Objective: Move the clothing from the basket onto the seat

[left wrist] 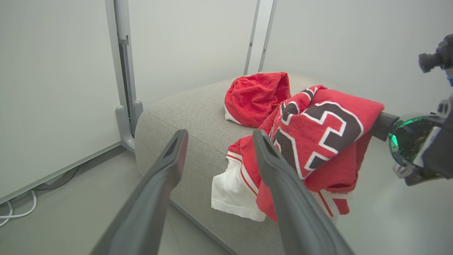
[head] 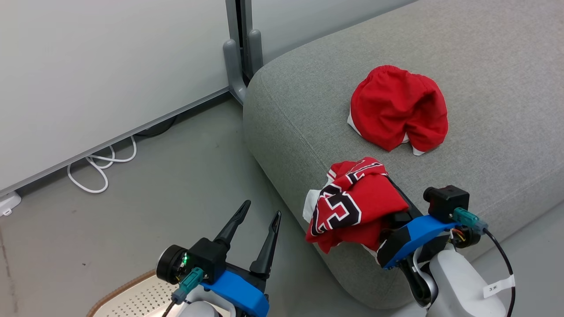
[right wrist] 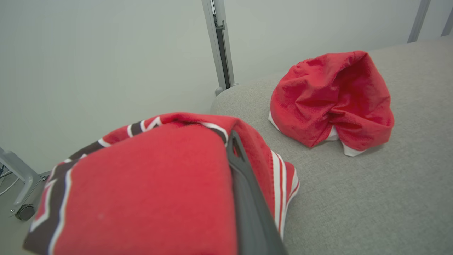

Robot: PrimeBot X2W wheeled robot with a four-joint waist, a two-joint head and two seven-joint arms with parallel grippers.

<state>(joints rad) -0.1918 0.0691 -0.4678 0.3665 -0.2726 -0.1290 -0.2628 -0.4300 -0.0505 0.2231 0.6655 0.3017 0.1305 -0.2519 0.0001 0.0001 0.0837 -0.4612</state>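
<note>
Jersey [head: 352,202] drapes over the right gripper [right wrist: 229,140], pinched between fingers [right wrist: 247,198].

Jersey [head: 352,207] lettering crumpled and unreadable, cable tag [head: 498,287] too small

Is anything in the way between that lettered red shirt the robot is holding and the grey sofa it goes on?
Nothing visible. The jersey, gripped in the right jaws, hangs over the sofa's front edge, with bare grey cushion beside it. The plain red garment lies farther back, apart from it.
</note>
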